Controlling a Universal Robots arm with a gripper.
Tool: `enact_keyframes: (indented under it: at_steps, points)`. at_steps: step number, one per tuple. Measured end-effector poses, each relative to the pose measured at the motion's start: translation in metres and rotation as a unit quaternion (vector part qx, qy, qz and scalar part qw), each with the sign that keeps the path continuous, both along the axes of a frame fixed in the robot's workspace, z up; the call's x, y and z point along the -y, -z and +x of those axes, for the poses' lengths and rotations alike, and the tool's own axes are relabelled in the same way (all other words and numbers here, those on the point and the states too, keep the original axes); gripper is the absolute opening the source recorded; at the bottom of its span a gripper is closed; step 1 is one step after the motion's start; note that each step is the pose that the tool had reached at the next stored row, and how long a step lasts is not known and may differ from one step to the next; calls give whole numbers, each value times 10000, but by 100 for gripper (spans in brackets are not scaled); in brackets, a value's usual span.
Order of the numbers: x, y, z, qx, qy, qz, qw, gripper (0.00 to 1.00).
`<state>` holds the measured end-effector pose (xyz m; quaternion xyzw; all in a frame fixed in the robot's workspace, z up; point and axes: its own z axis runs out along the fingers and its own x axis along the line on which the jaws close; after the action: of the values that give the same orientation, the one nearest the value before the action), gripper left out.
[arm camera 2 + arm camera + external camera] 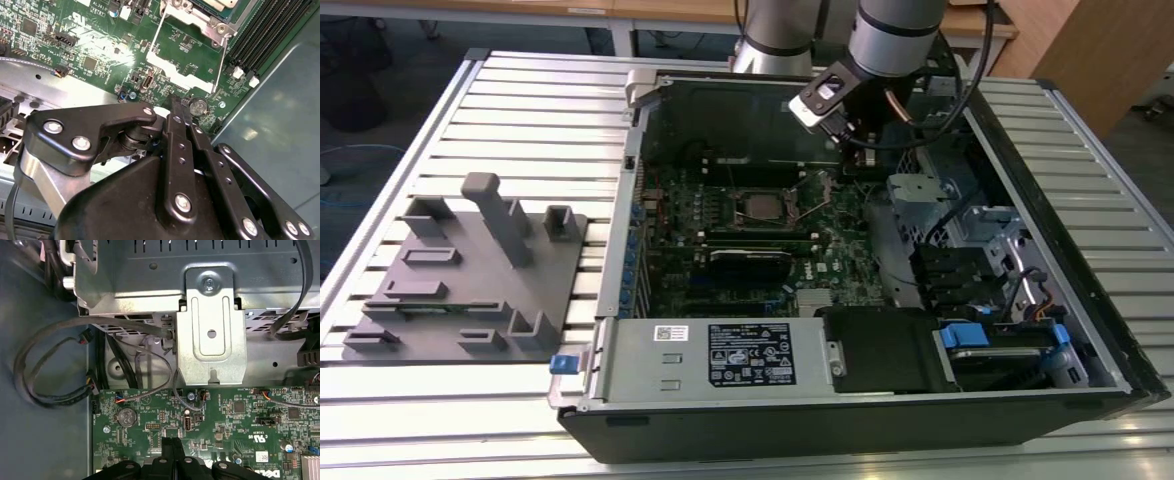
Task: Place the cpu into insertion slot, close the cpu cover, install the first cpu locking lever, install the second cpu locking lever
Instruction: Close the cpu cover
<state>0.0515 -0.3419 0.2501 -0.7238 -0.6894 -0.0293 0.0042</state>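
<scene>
In the exterior view the insertion slot (758, 206) sits mid-board on the green motherboard (847, 265), inside the open computer case. A dull grey square, the cpu (758, 205), lies in its centre. The silver cpu cover (192, 15) frames the socket's corner in the second wrist view. Two thin wire locking levers (220, 65) (157, 33) stretch from it over the board. My gripper (858, 148) hangs over the board's far end, on the exterior view's right of the socket. Both wrist views show its black fingers (176, 120) (170, 452) pressed together with nothing between them.
A silver coin battery (126, 416) lies on the board just off the fingertips. A metal drive bracket (212, 335) and looping cables (55, 390) stand nearby. Black memory slots (265, 30) flank the socket. A grey fixture block (467, 270) rests on the slatted table at the exterior view's left.
</scene>
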Motion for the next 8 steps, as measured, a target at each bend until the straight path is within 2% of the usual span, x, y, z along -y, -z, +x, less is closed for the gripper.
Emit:
enact_keyframes:
  at_steps: [8]
  points:
    - [0, 19, 2, 0, 42, -1, 10000, 10]
